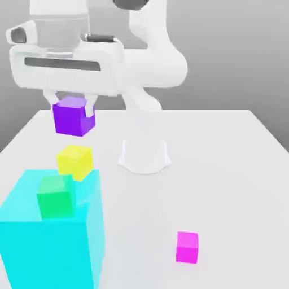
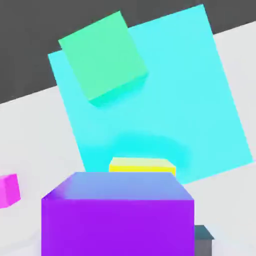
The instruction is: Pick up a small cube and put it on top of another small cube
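Gripping the small purple cube aloft, gripper above the yellow cube

The arm is smooth glossy white with rounded, bulbous housings and dark grey patches at its joints. Its round white base flares outward. The hand block is a wide white bar with a long grey slot and pale fingers.
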Motion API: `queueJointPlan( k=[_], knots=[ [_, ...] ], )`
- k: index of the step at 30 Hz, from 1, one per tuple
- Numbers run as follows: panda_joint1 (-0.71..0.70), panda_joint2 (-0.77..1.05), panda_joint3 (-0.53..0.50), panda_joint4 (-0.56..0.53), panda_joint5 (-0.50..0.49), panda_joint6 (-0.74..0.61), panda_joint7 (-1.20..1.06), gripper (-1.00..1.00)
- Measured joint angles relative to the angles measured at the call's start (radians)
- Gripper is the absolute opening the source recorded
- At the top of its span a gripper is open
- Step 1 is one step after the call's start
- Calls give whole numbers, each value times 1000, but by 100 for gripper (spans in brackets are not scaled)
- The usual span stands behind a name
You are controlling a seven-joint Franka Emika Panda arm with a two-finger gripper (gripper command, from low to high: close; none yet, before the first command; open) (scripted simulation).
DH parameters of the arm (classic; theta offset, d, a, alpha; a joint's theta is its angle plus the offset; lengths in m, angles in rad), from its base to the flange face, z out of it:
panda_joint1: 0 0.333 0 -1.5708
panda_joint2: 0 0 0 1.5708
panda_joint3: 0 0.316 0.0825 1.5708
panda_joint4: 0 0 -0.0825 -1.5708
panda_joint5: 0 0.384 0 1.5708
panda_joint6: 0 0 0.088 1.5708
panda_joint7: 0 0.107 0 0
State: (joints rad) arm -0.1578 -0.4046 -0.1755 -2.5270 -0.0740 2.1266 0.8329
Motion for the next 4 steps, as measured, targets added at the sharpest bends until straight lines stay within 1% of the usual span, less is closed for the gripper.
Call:
queueJointPlan(
  k=[1, 4],
  knots=[
    [-3, 11, 0, -20, 0, 31, -1, 100],
    [-3, 11, 0, -20, 0, 31, -1, 100]
  ],
)
